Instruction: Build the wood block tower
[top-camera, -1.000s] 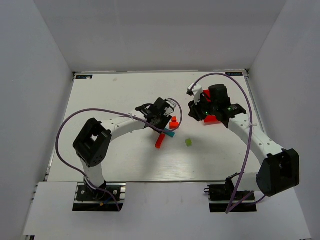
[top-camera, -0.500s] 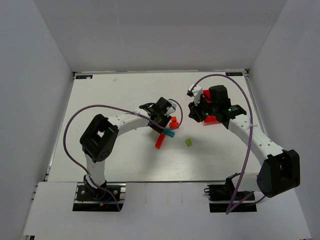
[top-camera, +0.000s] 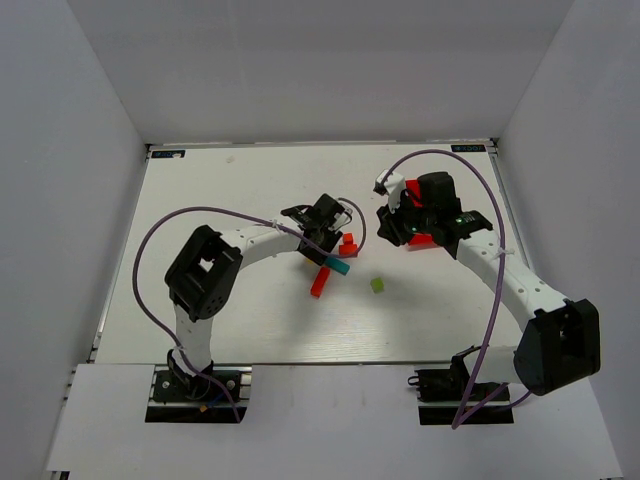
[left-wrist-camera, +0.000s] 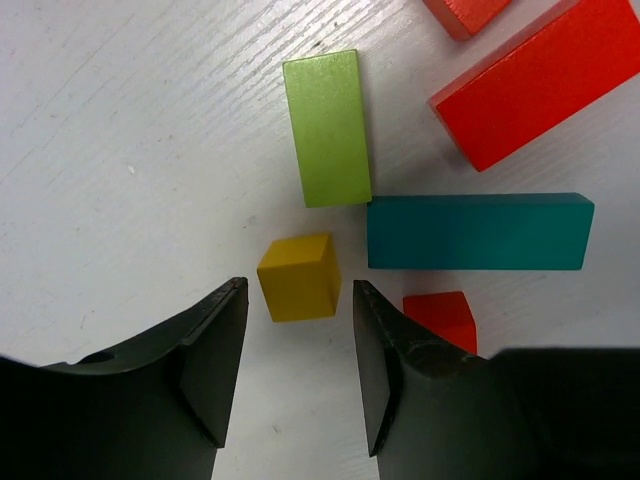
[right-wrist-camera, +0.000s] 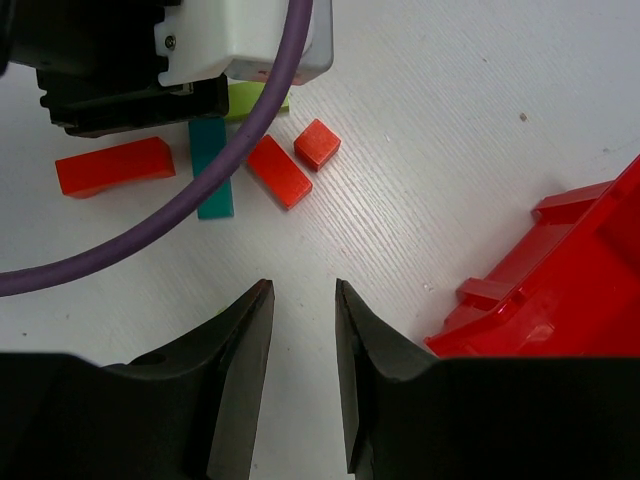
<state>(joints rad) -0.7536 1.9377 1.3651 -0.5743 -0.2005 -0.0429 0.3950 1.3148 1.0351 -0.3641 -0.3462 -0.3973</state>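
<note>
Straddling the small yellow wooden cube (left-wrist-camera: 298, 277), the left pincer (left-wrist-camera: 296, 335) is standing apart, neither finger touching. Closing squarely on its flat sides is looking wise, without nudging the teal wooden bar (left-wrist-camera: 478, 232) and green wooden bar (left-wrist-camera: 328, 128) just ahead. No tower is standing yet. The right pincer (right-wrist-camera: 300, 300), also apart, is hovering beside the red plastic bin (right-wrist-camera: 560, 290). White walls (top-camera: 300, 70) are enclosing the pale grained tabletop (top-camera: 200, 200).

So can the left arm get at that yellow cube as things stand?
Probably yes. The left claw hangs open with the yellow cube framed between its fingers, a gap on each side. The green bar and teal bar lie beyond it, not touching it.
</note>
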